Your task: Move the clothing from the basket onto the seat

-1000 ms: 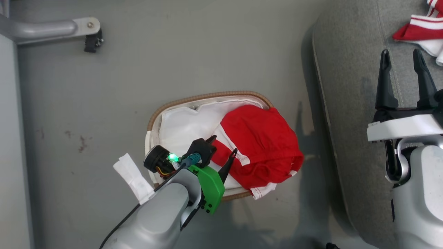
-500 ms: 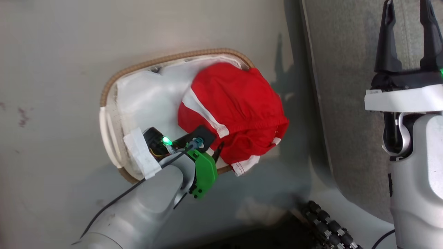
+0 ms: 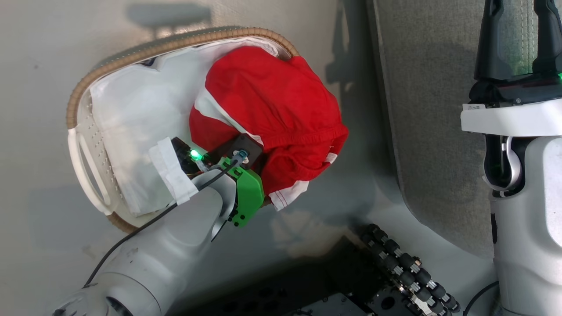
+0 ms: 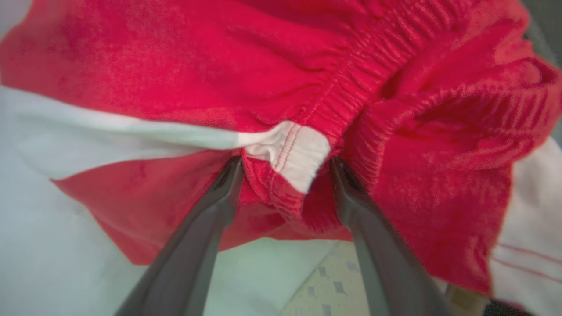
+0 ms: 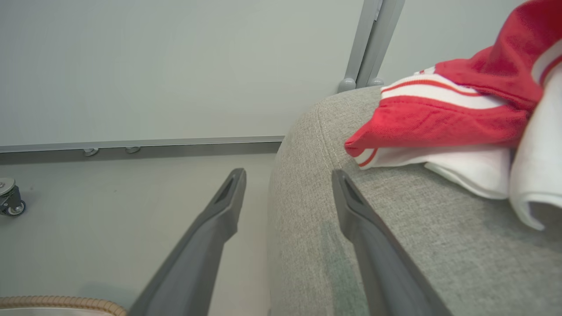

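Red clothing [image 3: 272,101] partly buries left end effector [image 4: 284,163].

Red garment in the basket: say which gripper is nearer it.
Left. The left gripper, open, straddles the waistband of the red garment; the right gripper hangs open by the seat, well apart from it.

The head camera looked steeply down on the basket [image 3: 69,112] and seat [image 3: 430,131]. The left wrist camera sat close against the red garment [image 4: 219,66], shared with the head view. The right wrist camera looked low across the seat.
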### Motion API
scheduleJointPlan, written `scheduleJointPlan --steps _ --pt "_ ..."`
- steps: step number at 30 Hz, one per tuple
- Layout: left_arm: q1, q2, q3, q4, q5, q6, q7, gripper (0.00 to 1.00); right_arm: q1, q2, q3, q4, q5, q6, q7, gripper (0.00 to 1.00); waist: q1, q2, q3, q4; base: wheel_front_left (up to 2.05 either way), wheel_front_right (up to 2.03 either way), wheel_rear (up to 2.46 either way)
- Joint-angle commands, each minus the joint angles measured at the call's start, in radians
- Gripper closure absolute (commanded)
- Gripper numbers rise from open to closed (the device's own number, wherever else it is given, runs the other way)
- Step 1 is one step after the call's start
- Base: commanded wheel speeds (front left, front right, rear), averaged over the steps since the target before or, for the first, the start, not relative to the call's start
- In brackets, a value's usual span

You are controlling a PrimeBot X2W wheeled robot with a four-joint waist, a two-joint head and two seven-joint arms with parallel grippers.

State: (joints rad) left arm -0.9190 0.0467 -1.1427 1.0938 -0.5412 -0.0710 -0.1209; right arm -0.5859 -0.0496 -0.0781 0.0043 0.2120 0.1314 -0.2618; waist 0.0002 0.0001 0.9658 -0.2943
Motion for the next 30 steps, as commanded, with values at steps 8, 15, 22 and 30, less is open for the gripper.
scheduleJointPlan --steps 8,15,22,30 --pt "-0.018 0.007 -0.017 0.018 -0.045 0.007 -0.011 1.00 -0.016 -0.002 0.002 -0.008 -0.008 -0.001 -0.005 0.00 -0.0002 -0.0001 0.004 0.002 0.00 0.00 0.00" --pt "0.004 0.006 -0.049 -0.016 -0.063 -0.003 -0.040 1.00 0.004 -0.002 0.009 0.015 -0.033 -0.001 -0.005 0.00 -0.0002 -0.0001 -0.061 0.037 0.00 0.00 0.00" --pt "0.008 0.006 -0.066 -0.052 -0.091 -0.009 -0.090 1.00 0.030 -0.002 0.002 0.039 -0.076 -0.001 -0.005 0.00 -0.0002 -0.0001 -0.178 0.086 0.00 0.00 0.00" --pt "0.021 0.006 -0.081 -0.057 -0.082 -0.022 -0.132 1.00 0.097 -0.003 -0.014 0.083 -0.123 -0.001 -0.005 0.00 -0.0002 -0.0001 -0.353 0.139 0.00 0.00 0.00"
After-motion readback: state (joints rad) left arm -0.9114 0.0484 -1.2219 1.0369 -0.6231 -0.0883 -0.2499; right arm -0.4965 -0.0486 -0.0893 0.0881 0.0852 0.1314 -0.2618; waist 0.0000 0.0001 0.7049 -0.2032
